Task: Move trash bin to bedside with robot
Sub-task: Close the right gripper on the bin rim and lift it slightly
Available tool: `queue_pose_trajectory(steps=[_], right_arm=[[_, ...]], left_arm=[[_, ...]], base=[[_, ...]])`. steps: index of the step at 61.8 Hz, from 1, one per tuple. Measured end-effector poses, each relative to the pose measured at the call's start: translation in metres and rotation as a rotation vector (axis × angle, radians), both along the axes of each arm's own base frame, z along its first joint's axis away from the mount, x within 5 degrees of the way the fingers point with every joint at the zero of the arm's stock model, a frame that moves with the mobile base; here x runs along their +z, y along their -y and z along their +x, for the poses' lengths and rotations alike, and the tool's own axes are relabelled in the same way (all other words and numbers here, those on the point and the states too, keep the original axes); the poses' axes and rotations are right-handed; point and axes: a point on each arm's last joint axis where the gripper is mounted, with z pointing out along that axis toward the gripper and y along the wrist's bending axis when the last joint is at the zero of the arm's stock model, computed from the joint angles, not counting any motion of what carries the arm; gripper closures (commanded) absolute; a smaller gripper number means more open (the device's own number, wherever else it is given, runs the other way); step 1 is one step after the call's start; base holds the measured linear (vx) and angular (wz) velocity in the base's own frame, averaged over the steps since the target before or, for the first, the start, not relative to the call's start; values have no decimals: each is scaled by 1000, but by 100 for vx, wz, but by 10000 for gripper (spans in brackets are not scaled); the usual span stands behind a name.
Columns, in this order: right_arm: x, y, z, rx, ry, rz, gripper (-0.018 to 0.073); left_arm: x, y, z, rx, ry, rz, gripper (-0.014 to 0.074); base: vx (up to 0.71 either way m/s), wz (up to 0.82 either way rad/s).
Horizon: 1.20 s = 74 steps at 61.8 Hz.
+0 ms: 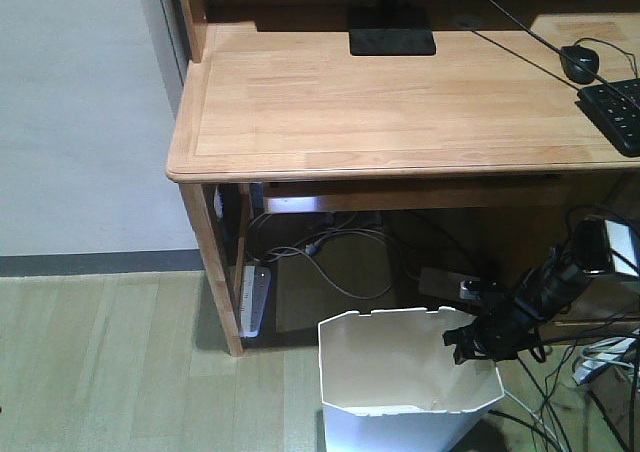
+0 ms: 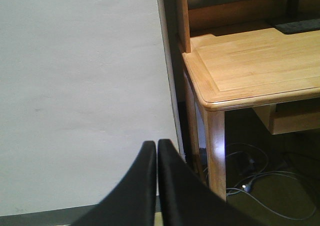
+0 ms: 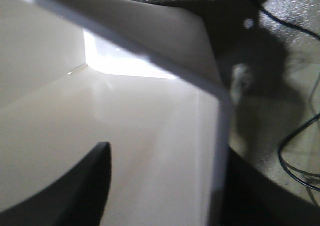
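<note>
Pale grey wall (image 1: pixel 80 102), matt and plain, meets a dark skirting (image 1: pixel 100 263) above a floor (image 1: pixel 100 362) of light wood-grain planks. Against the wall stands a desk (image 1: pixel 380 102) of honey-coloured wood with a rounded front edge, a shallow framed top and square legs. On it sit a flat black rectangular stand foot (image 1: pixel 391 37), a rounded black mouse (image 1: pixel 579 63) on a thin cord, and the corner of a black keyboard (image 1: pixel 615 112) whose key markings are too small to read. Under the desk a white power strip (image 1: pixel 254 297) leans by the left leg, with grey cables (image 1: pixel 340 262) looping beside it.

The bin (image 1: pixel 385 432) stands on the floor just in front of the desk, right of that leg. It is smooth white plastic with an angular, faceted rim, small notches along its edge and a cream inside.

The right arm (image 1: pixel 545 287), thin, black and trailed by cables, reaches from the right to the bin's right rim. Its hand (image 3: pixel 167 156) is spread astride the wall: one dark finger (image 3: pixel 80 191) sits inside the bin, clear of the rim strip, and the other (image 3: pixel 260 201) lies outside, close against it.

The left hand (image 2: pixel 156 143) has its two glossy black fingers pressed together on nothing, pointing at the wall beside the desk's left corner.
</note>
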Motion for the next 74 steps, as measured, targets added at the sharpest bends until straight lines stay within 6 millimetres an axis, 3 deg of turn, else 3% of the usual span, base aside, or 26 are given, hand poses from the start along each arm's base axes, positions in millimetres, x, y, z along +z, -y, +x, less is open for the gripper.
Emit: queue_pose_trajectory(steps=[9,20,29,53,74], right_arm=[[-3,3,8,-5,18,6,576],[0,3,11,0,30,6,571],[6,0,2,-41,27,11,569],[65,-8,-11,-13,160,62,566],[131,-20,-12,12,261,187,566]], left_arm=[[0,0,0,0,0,0,602],[0,0,0,0,0,0,602],[0,0,0,0,0,0,602],[0,0,0,0,0,0,602],[0,0,0,0,0,0,602]], base=[[0,0],[0,0],[0,0],[0,0],[0,0]])
